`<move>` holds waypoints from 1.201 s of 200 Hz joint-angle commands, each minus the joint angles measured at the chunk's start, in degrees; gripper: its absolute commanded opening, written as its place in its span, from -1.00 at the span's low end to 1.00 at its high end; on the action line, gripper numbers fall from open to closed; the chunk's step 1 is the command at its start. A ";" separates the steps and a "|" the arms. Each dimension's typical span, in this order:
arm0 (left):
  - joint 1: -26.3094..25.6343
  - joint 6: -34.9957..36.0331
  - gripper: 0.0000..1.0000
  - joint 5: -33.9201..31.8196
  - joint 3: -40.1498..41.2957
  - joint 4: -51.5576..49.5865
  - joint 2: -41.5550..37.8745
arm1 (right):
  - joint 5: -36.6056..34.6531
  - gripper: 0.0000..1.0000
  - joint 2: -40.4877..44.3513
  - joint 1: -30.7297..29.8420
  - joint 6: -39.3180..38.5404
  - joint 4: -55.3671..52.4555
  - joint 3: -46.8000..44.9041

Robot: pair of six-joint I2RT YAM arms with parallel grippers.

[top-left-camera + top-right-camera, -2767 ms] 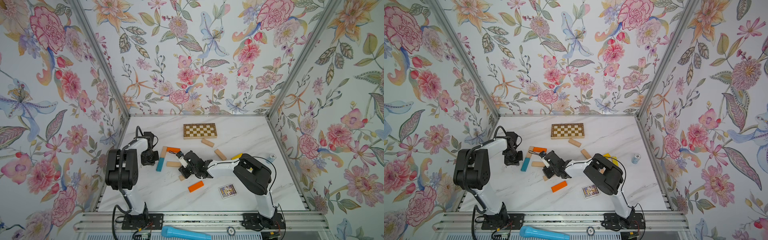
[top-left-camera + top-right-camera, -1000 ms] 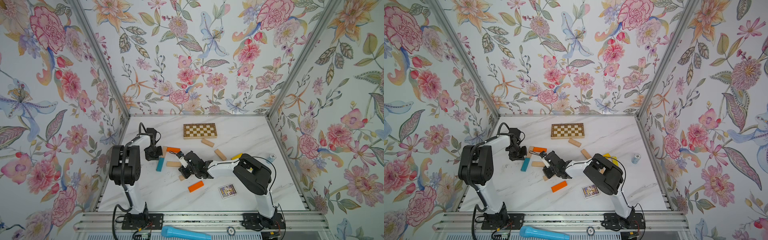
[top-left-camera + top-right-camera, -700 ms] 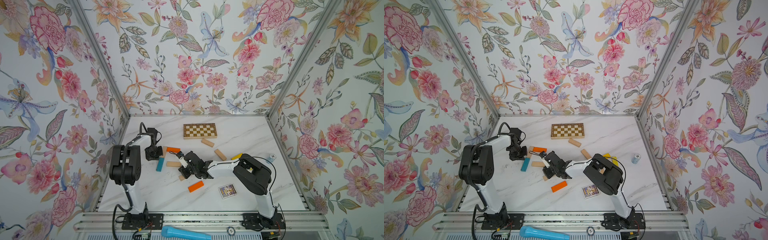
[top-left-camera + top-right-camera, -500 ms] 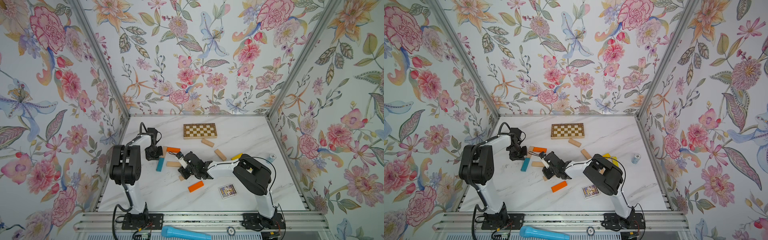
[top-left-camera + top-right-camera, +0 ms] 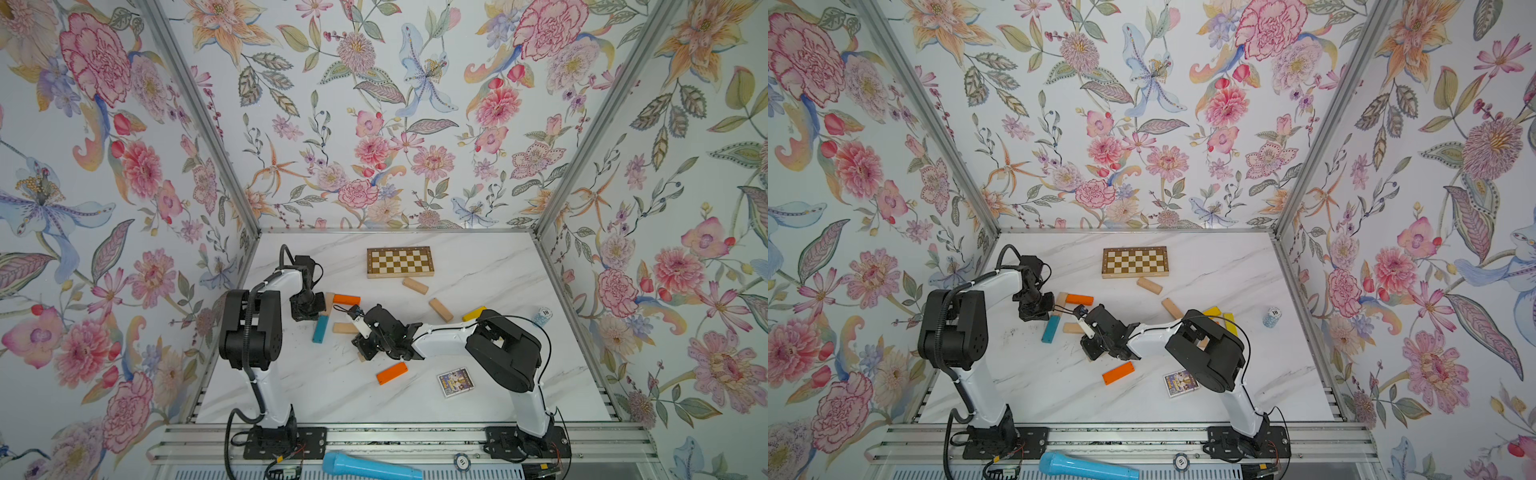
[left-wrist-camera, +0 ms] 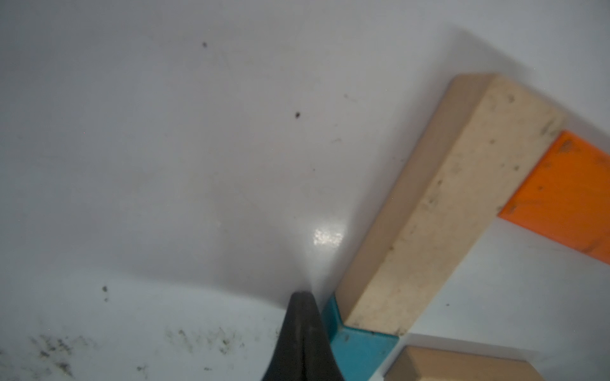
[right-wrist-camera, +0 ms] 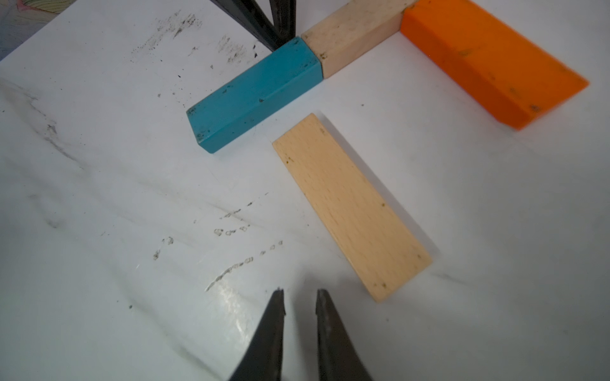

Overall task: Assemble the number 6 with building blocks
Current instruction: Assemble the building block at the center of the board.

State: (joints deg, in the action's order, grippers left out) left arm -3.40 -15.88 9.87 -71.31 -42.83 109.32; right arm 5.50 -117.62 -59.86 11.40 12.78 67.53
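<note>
Both top views hang high over the near edge, staring down and away across the whole table (image 5: 478, 266) (image 5: 1217, 266) to the far wall (image 5: 395, 124). Each wrist camera sits low and close to the tabletop. Both catch the teal block (image 6: 359, 349) (image 7: 254, 95) and its pale neighbour (image 6: 445, 204) (image 7: 350, 33).

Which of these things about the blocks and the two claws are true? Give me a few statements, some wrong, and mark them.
1. The teal block and a pale block lie end to end, touching. True.
2. The right gripper holds a block. False: its jaws stand slightly apart with nothing between them.
3. The left gripper is shut, its tip right beside one end of the teal block. True.
4. The microphone lies among the blocks. False: it lies on the front rail, away from them.
</note>
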 commanded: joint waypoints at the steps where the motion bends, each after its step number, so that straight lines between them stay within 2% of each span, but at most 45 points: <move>1: -0.56 0.77 -1.00 -2.07 0.84 -2.35 3.17 | -0.93 -0.60 3.89 0.93 0.08 1.58 -1.44; 36: -0.54 0.77 -1.00 -2.26 0.73 -2.43 3.16 | -0.66 -0.60 6.50 3.42 1.14 5.22 -4.70; 95: -0.56 0.87 -1.00 -2.49 0.72 -2.65 3.42 | 0.29 -0.59 3.44 4.50 1.13 4.52 -3.78; 112: -0.56 0.86 -1.00 -2.46 0.66 -2.66 3.45 | -0.11 -0.53 3.12 4.49 0.59 4.32 -4.16; 143: -0.56 0.86 -1.00 -2.40 0.56 -2.65 3.51 | -0.45 -0.28 2.52 4.09 -1.30 4.06 -4.51; 163: -0.55 0.85 -1.00 -2.36 0.56 -2.72 3.43 | -1.14 -0.19 1.78 3.58 -2.58 3.32 -3.99; 210: -0.56 0.96 -1.00 -2.21 0.62 -2.70 3.57 | -1.99 -0.19 -0.41 2.53 -3.05 1.93 -2.16; 240: -0.51 0.99 -1.00 -2.09 0.54 -2.79 3.55 | -1.95 -0.28 -1.41 2.29 -2.55 0.68 -0.62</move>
State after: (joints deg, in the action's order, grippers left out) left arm -3.40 -15.88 9.82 -71.61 -43.22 109.51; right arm 4.38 -117.14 -57.21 9.21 15.66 64.77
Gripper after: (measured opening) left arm 0.047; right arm 0.383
